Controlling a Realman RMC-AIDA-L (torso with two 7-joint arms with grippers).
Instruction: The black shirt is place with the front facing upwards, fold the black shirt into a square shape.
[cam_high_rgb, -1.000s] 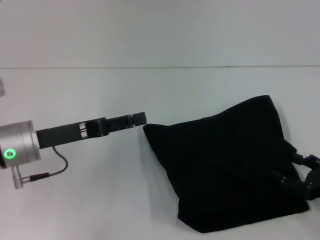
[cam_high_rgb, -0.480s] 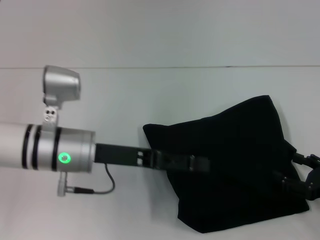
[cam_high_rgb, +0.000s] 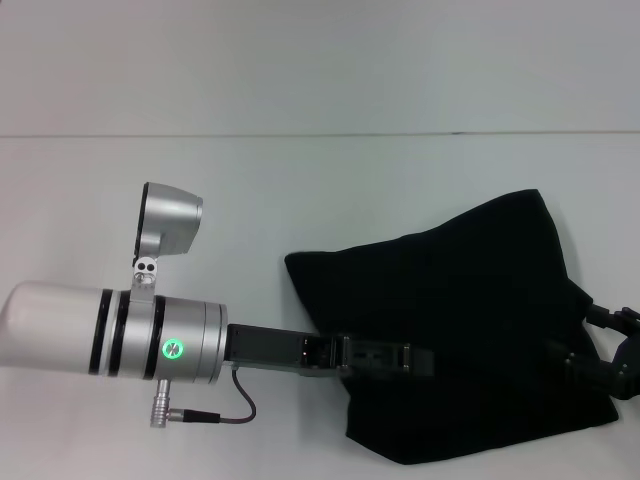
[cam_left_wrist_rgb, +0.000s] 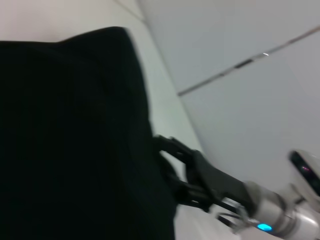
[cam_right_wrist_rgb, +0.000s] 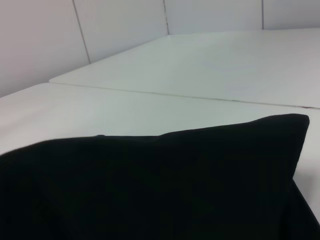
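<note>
Pretty far along, I'd say: the black shirt (cam_high_rgb: 455, 335) already sits as a rough folded square at about 4 o'clock on the white table (cam_high_rgb: 300, 190). The left gripper (cam_high_rgb: 405, 358) reaches over its near-left part, and the right gripper (cam_high_rgb: 610, 365) is at its 3 o'clock edge. The right one is open; I can't tell the left one's finger state. The shirt still looks lopsided, so it probably needs squaring up.

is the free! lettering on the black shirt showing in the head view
No, the black shirt lies folded as a plain black shape on the white table, with no lettering visible.

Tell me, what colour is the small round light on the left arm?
Green. The light glows on the silver left arm; the head view shows it best.
</note>
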